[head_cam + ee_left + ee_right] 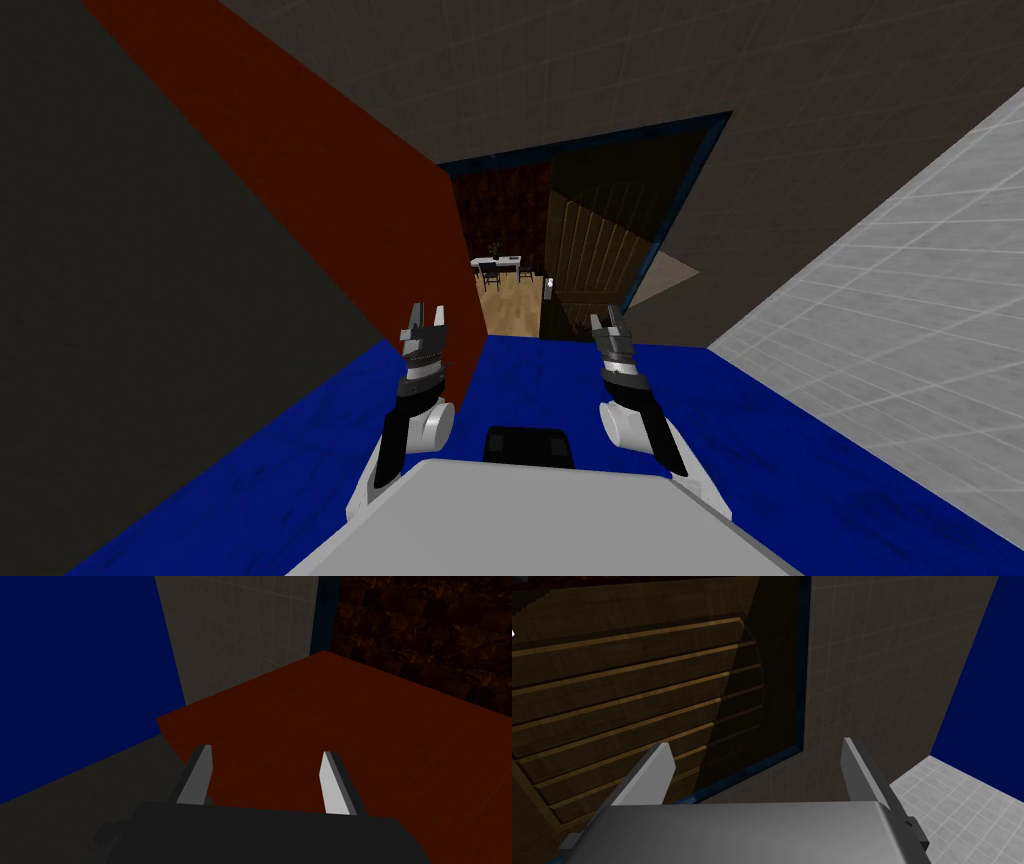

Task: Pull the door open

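Observation:
A brown plank door stands ajar in a dark blue frame straight ahead, with a small pale handle on its free edge. My right gripper is open, low in front of the door's bottom edge, apart from the handle. In the right wrist view the right gripper points at the door's slats and the frame, touching neither. My left gripper is open beside a red-brown panel. Its wrist view has the left gripper empty over that panel.
Through the gap I see a wooden floor and a white table with dark chairs. The floor under me is blue. A dark grey wall flanks the doorway on the right, and a pale tiled surface lies further right.

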Tool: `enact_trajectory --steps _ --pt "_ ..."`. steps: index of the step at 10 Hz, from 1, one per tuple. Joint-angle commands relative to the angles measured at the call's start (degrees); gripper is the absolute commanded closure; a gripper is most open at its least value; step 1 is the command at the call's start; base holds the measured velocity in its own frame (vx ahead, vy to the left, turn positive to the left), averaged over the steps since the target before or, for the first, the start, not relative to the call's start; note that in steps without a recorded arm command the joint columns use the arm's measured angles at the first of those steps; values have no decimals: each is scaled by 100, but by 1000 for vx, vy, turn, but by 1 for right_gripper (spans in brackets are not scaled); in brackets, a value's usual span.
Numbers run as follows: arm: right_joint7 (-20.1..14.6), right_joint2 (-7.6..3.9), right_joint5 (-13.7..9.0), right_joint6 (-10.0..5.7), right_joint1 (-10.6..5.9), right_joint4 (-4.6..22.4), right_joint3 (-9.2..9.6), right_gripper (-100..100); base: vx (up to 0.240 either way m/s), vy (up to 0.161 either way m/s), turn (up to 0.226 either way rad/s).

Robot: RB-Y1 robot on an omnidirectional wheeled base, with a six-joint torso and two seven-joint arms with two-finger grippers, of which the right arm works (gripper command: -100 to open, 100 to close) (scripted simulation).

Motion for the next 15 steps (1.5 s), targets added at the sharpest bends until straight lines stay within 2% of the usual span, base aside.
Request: enact_trajectory --steps 1,4,5,11,15 --pt "-85 -65 42 -17 -97 220 -28 -100 89 7 -13" --pt "-232 -174 132 -25 -352 665 -87 -100 90 21 -15" --pt "-232 -174 132 -25 -352 679 -87 -100 76 15 -7" --pt "-568 -410 340 -43 -940 1681 -221 -100 88 17 -16" --pt "-815 -572 493 -56 -1372 2457 -319 -100 102 21 -18"
